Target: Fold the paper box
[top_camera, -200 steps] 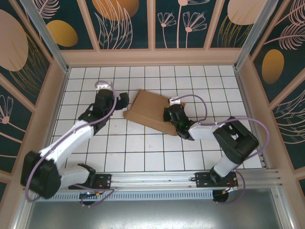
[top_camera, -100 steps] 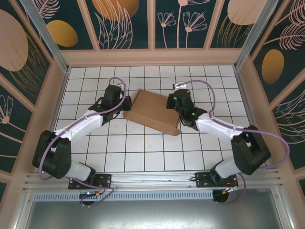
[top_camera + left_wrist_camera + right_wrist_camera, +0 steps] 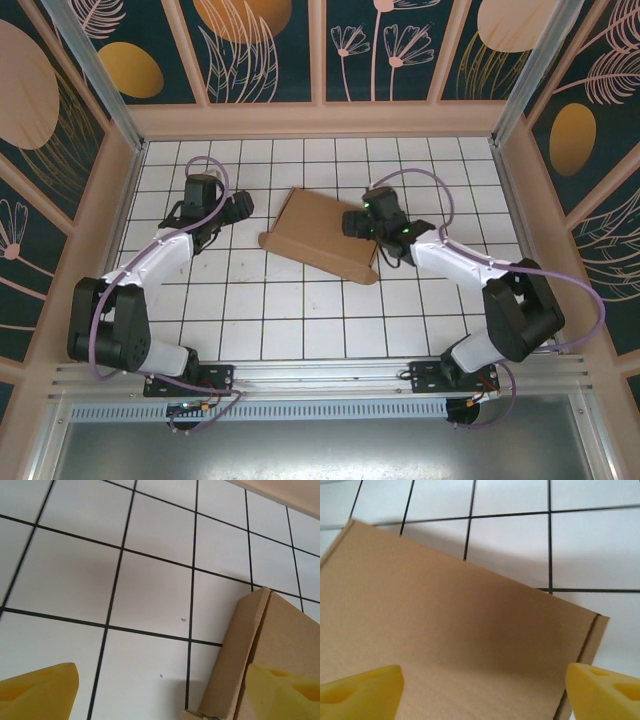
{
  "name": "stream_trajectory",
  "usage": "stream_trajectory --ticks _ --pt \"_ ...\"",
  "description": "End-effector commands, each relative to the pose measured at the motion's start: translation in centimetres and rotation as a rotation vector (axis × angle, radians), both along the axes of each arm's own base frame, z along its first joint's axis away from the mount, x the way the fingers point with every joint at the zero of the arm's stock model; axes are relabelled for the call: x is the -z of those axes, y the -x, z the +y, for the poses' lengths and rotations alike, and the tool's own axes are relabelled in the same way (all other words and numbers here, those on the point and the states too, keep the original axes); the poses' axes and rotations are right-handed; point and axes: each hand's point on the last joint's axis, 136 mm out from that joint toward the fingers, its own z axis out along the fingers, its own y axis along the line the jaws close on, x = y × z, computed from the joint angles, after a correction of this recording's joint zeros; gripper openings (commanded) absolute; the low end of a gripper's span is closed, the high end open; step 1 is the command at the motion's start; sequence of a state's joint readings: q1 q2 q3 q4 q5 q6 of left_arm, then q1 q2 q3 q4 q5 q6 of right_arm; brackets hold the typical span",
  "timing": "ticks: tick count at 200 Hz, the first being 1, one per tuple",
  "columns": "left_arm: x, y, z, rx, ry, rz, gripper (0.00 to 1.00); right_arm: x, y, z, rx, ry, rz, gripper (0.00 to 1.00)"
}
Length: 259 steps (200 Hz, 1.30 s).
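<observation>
The paper box (image 3: 318, 236) lies folded flat and closed on the white tiled table, a brown cardboard rectangle turned at an angle. My left gripper (image 3: 240, 207) hovers open just left of the box's left edge, not touching it. In the left wrist view the left gripper (image 3: 162, 700) has tiles and the box's left edge between its yellow fingertips (image 3: 42, 692), with the box's corner (image 3: 280, 645) under the right one. My right gripper (image 3: 355, 222) is open over the box's right end. In the right wrist view the right gripper (image 3: 482, 695) spans the plain lid (image 3: 460, 630), holding nothing.
The tiled table (image 3: 300, 320) is bounded by beige walls at the back (image 3: 320, 120), left and right. An aluminium rail (image 3: 330, 375) with both arm bases runs along the near edge. Bare tiles lie in front of the box.
My left gripper has drawn back to the left, off the box's left edge. My right gripper has shifted slightly over the box's right end. The box has stayed in place.
</observation>
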State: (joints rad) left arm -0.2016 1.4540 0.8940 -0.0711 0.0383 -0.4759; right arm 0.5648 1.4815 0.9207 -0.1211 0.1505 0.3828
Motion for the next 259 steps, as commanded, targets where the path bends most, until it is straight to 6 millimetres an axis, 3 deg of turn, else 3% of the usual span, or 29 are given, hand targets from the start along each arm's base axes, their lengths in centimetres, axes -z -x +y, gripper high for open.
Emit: stream_trajectory --ticks 1,34,38,44,61,67,97,114,155,182,211,229,259 --pt "0.7 -0.5 -3.5 0.16 0.119 0.008 0.85 1.9 0.3 -2.3 0.075 -0.11 0.126 0.87" --pt "1.8 -1.4 -5.5 0.248 0.119 0.037 0.83 3.5 1.4 -4.9 0.181 -0.156 0.159 0.87" --pt "1.0 -2.2 -5.9 0.258 0.114 0.017 0.83 3.8 1.5 -5.2 0.191 -0.158 0.163 0.87" --pt "1.3 -2.5 -6.2 0.267 0.103 0.026 0.83 4.2 1.6 -5.6 0.206 -0.161 0.167 0.87" --pt "1.7 -3.3 -7.5 0.305 0.093 0.037 0.8 5.4 1.9 -5.5 0.201 -0.173 0.206 0.82" --pt "3.3 -3.5 -7.8 0.309 0.083 0.075 0.79 5.9 2.1 -5.5 0.202 -0.168 0.218 0.8" --pt "6.4 -3.2 -9.6 0.354 0.072 0.144 0.75 8.1 2.2 -5.3 0.18 -0.195 0.27 0.66" --pt "8.0 -3.0 -9.6 0.344 0.066 0.178 0.73 8.9 2.0 -5.3 0.16 -0.187 0.293 0.59" --pt "9.8 -2.0 -10.4 0.338 0.146 0.243 0.55 10.5 1.3 -6.2 0.166 -0.166 0.325 0.45" --pt "10.3 -1.1 -10.2 0.315 0.162 0.28 0.51 11.5 0.6 -4.7 0.127 -0.226 0.389 0.44" --pt "9.9 -1.8 -9.1 0.271 0.101 0.263 0.48 11.2 -0.9 -3.6 0.115 -0.27 0.388 0.46" --pt "9.9 -2.1 -9.4 0.249 0.138 0.263 0.44 11.4 -1.5 -2.9 0.094 -0.307 0.405 0.47" --pt "9.6 -2.2 -9.5 0.185 0.209 0.252 0.41 12.0 -2.3 -1.1 0.042 -0.367 0.443 0.56"
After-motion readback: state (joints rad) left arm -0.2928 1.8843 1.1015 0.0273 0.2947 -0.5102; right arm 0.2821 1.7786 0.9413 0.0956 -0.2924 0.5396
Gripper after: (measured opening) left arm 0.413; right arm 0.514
